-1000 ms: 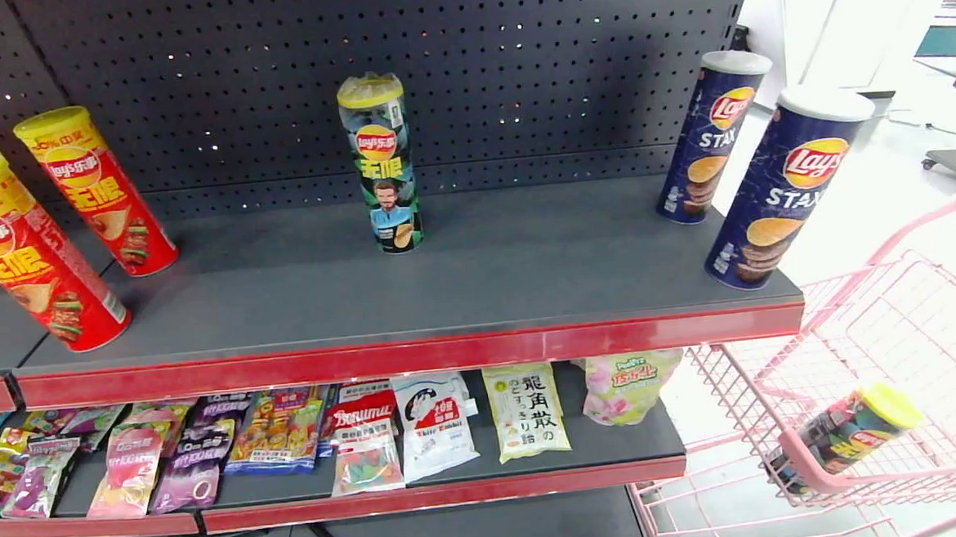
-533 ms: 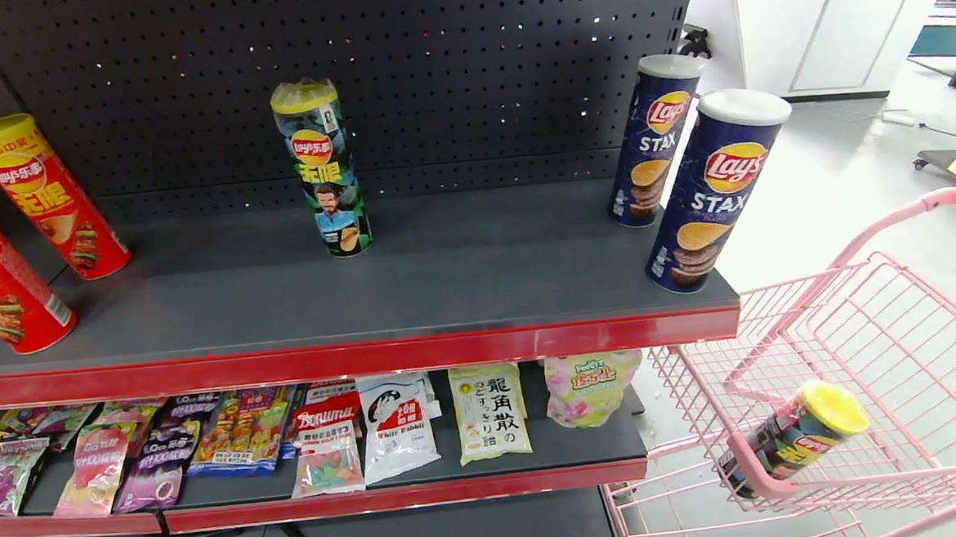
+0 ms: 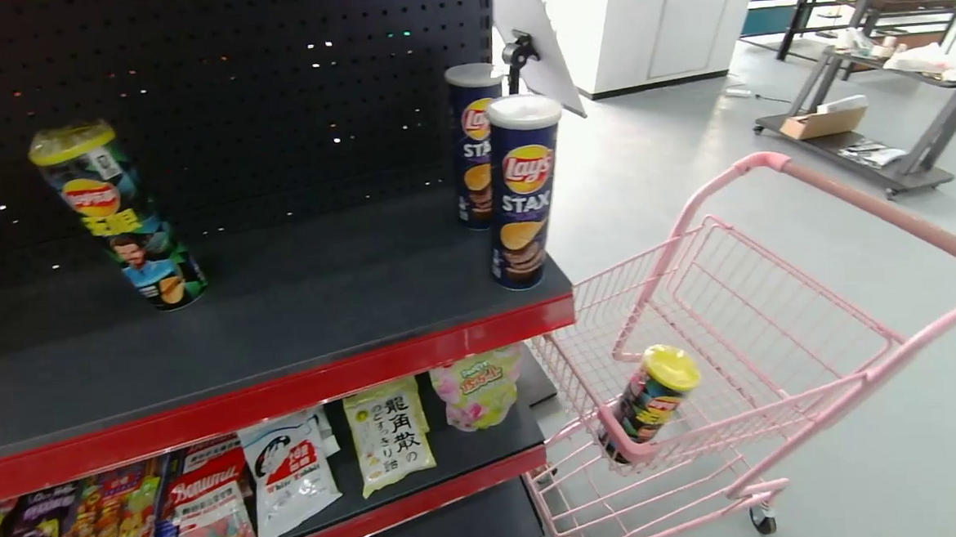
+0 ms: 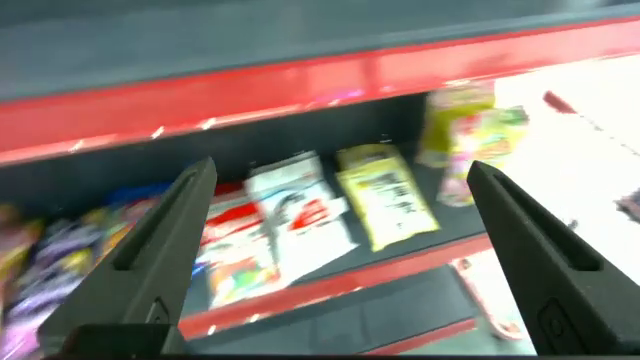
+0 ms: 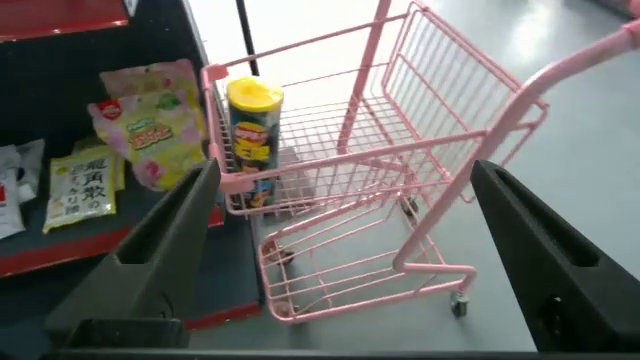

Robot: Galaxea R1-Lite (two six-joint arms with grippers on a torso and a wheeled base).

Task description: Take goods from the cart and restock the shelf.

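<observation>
Chips can (image 3: 649, 403) with a yellow lid sits in the pink cart (image 3: 876, 208), leaning in the basket corner nearest the shelf (image 3: 300, 310). The cart stands on the grey floor just beside the shelf's right end. On the dark upper board of the shelf, a matching green can (image 3: 119, 218) with a yellow lid stands close to the pegboard back. Well apart from it, two blue cans stand at the right end, one at the front corner (image 3: 523, 192) and the other (image 3: 471, 142) just behind it. Snack bags (image 3: 388, 433) lie in a row on the lower board, under the red front edge. The left gripper (image 4: 340, 170) has its fingers spread wide with nothing between them, and it faces the lower board and its bags. The right gripper (image 5: 345, 170) is also spread wide and holds nothing. It faces the cart, with the can visible between its fingers but well beyond them.
</observation>
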